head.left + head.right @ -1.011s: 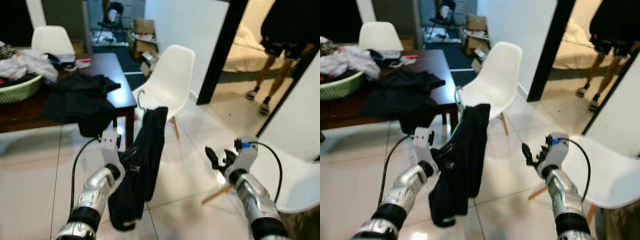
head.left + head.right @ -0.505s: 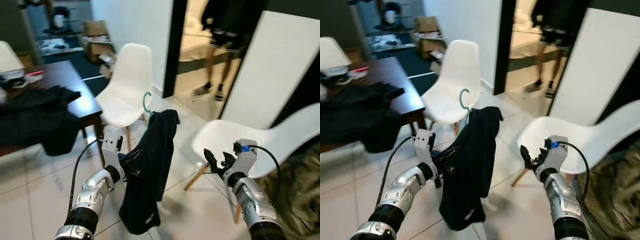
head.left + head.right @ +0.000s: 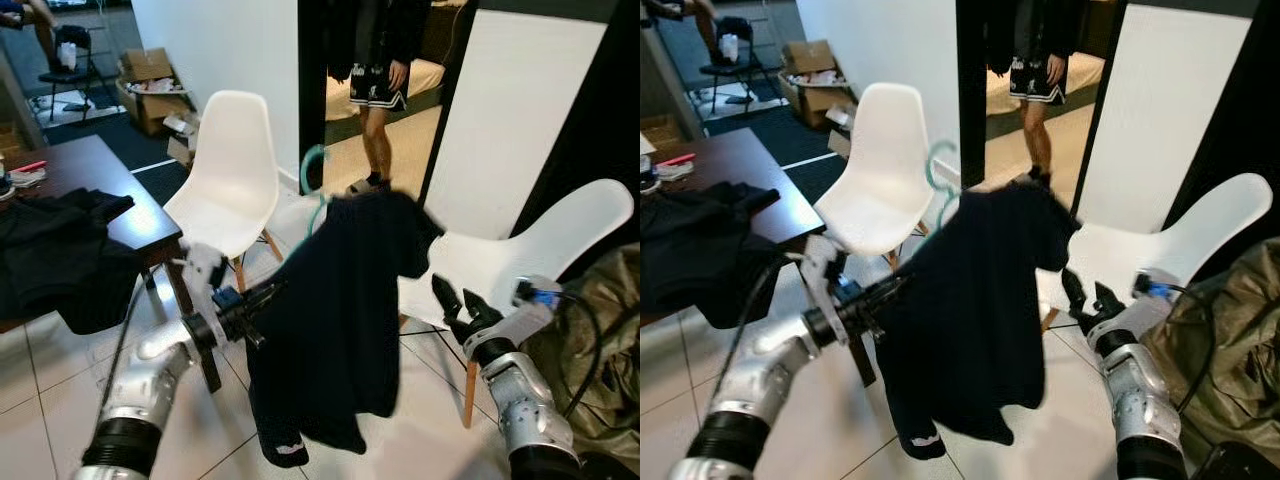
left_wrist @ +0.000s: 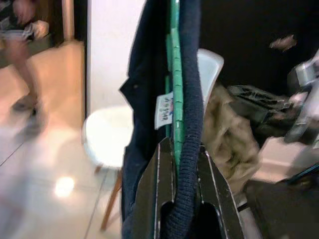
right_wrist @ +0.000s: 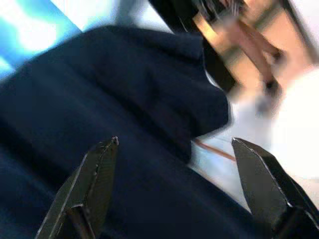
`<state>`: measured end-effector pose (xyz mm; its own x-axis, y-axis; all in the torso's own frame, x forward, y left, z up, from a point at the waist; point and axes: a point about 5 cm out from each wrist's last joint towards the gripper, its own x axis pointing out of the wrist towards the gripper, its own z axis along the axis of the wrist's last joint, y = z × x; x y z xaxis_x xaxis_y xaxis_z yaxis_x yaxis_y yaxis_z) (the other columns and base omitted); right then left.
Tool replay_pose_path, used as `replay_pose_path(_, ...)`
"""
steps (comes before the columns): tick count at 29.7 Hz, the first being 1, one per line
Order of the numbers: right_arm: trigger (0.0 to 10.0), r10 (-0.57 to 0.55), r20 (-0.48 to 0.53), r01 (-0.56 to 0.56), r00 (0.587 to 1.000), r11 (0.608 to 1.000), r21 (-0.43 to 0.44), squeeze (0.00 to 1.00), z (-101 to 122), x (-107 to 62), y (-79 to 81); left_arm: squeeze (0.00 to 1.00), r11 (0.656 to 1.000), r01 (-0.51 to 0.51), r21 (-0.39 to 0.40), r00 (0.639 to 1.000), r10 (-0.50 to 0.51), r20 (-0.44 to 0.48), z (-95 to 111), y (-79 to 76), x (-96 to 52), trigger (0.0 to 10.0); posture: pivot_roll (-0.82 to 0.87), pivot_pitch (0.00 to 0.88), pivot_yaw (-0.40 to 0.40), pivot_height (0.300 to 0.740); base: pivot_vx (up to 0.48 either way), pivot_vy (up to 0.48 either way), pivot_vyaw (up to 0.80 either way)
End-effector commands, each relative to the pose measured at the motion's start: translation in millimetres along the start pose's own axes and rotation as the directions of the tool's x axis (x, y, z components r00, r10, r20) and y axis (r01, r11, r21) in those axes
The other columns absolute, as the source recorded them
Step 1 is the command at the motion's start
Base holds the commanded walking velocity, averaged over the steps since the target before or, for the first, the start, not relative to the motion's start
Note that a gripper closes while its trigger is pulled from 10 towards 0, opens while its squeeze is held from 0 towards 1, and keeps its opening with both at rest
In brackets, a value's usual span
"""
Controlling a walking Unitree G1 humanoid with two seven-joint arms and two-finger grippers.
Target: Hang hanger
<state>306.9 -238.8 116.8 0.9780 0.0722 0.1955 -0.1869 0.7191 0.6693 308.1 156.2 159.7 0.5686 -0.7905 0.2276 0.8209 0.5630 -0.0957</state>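
A green hanger (image 3: 316, 185) carries a dark navy garment (image 3: 345, 310) that hangs in mid-air in front of me. My left gripper (image 3: 262, 298) is shut on the hanger's shoulder together with the cloth; in the left wrist view the green bar (image 4: 174, 109) runs between the two fingers. The hook sticks up above the collar. My right gripper (image 3: 456, 302) is open, to the right of the garment and apart from it; its fingers (image 5: 97, 174) frame the dark cloth in the right wrist view.
A white chair (image 3: 232, 180) stands behind the garment, another white chair (image 3: 520, 255) at the right. A dark table (image 3: 90, 190) with black clothes is at the left. A person (image 3: 378, 80) stands in the doorway beyond. An olive cloth heap (image 3: 1230, 340) lies far right.
The camera has turned right, bringing the doorway and the right chair toward the centre. The garment has swung out wider and higher on the left gripper. The right gripper stays open.
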Motion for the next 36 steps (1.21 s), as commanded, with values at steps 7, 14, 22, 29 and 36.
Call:
replay_pose_path(7, 10.0, 0.413, 0.162, -0.428, 0.896, 0.902, 0.064, 0.00, 39, 19.0, 82.3, 0.00, 0.981, 0.174, 0.084, 0.976, -0.184, 0.121, 51, -13.8, 4.3, 10.0, -0.04, 0.000, 0.027, 0.740, 0.000, 0.000, 0.00)
replay_pose_path(14, 10.0, 0.507, 0.125, -0.508, 0.853, 0.861, -0.032, 0.00, 41, 28.2, 117.1, 0.00, 0.963, 0.233, 0.137, 0.967, -0.244, 0.070, 62, -20.9, 5.9, 10.0, -0.03, 0.000, 0.035, 0.740, 0.000, 0.000, 0.00)
replay_pose_path(22, 10.0, 0.472, 0.083, -0.472, 0.878, 0.881, -0.023, 0.00, 36, 25.6, 115.2, 0.00, 0.970, 0.208, 0.125, 0.974, -0.217, 0.066, 70, -20.7, -3.2, 10.0, -0.03, 0.000, 0.039, 0.740, 0.000, 0.000, 0.00)
replay_pose_path(29, 10.0, 0.469, 0.030, -0.466, 0.883, 0.882, -0.071, 0.00, 32, 24.7, 115.7, 0.00, 0.975, 0.182, 0.124, 0.976, -0.194, 0.094, 76, -19.1, -8.1, 10.0, -0.03, 0.000, 0.037, 0.740, 0.000, 0.000, 0.00)
replay_pose_path(36, 10.0, 0.466, 0.050, -0.450, 0.883, 0.873, -0.187, 0.00, 49, 24.4, 113.0, 0.00, 0.964, 0.246, 0.100, 0.969, -0.248, 0.011, 69, -24.8, -18.3, 10.0, -0.03, 0.000, 0.039, 0.740, 0.000, 0.000, 0.00)
